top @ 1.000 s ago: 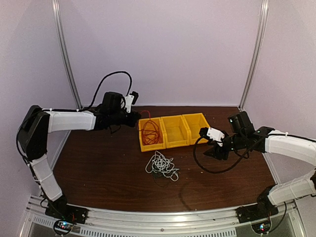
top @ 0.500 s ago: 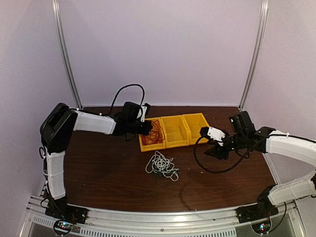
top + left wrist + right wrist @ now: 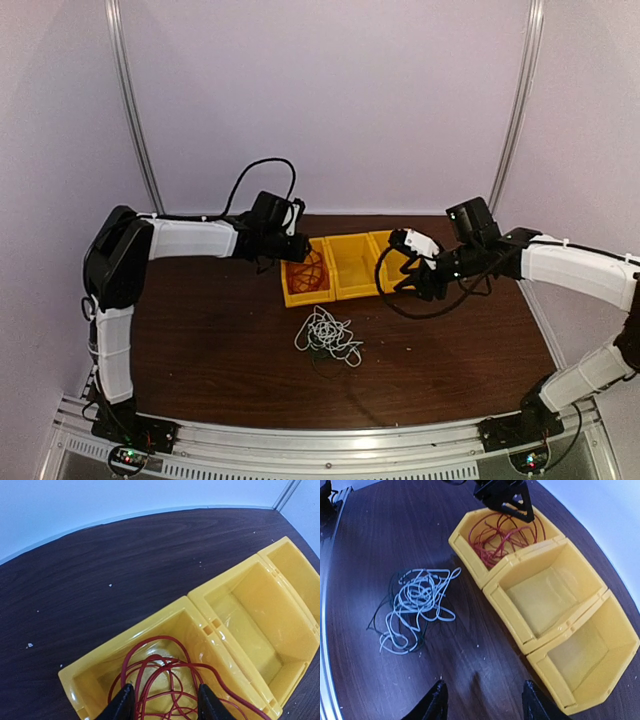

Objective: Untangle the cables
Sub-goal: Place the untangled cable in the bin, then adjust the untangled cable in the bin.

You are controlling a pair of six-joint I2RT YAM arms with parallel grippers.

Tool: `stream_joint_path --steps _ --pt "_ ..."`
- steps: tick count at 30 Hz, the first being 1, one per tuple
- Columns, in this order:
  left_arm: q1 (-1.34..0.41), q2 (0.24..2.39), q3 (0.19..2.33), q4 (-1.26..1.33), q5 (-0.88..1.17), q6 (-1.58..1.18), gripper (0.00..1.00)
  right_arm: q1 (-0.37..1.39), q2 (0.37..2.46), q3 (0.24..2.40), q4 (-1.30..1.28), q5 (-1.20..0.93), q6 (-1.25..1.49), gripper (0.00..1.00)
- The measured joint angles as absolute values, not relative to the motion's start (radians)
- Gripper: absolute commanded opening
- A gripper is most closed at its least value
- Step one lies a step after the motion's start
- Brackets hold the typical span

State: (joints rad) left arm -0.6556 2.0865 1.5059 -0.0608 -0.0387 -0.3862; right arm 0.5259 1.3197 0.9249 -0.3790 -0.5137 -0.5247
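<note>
The red cable [image 3: 167, 675] lies coiled in the left yellow bin [image 3: 100, 655]; it also shows in the top view [image 3: 308, 268] and the right wrist view [image 3: 501, 534]. My left gripper [image 3: 165, 707] hangs open just above that bin, with its fingers on either side of the red loops. In the top view the left gripper [image 3: 293, 250] is at the bin's left rim. A clump of white cable with black cable under it [image 3: 328, 335] lies on the table in front of the bins [image 3: 417, 602]. My right gripper [image 3: 485, 705] is open and empty above bare table, right of the clump [image 3: 405, 278].
Three yellow bins stand in a row; the middle bin [image 3: 357, 265] and the right bin [image 3: 396, 248] hold nothing. The dark wood table [image 3: 220, 340] is enclosed by pale walls and two metal posts at the back. A thick black arm cable loops below my right wrist [image 3: 400, 305].
My left gripper has moved right from beside the bins to over the left bin with the red cable. My right arm has swung left and back toward the right bin.
</note>
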Motion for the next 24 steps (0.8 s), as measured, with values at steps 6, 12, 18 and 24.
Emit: stream_joint_path --steps 6,12,18,24 --pt "-0.655 1.952 1.501 -0.222 -0.110 -0.318 0.58 0.548 1.557 1.208 -0.394 -0.596 -0.482 0.51" --pt "-0.617 1.711 1.489 -0.287 -0.147 -0.274 0.59 0.625 1.767 1.406 -0.417 -0.602 -0.437 0.50" --pt "-0.549 1.542 1.373 -0.255 -0.095 -0.279 0.59 0.664 1.980 1.634 -0.466 -0.594 -0.407 0.46" --pt "-0.545 1.404 1.141 -0.157 -0.067 -0.278 0.59 0.665 2.150 1.804 -0.514 -0.556 -0.361 0.13"
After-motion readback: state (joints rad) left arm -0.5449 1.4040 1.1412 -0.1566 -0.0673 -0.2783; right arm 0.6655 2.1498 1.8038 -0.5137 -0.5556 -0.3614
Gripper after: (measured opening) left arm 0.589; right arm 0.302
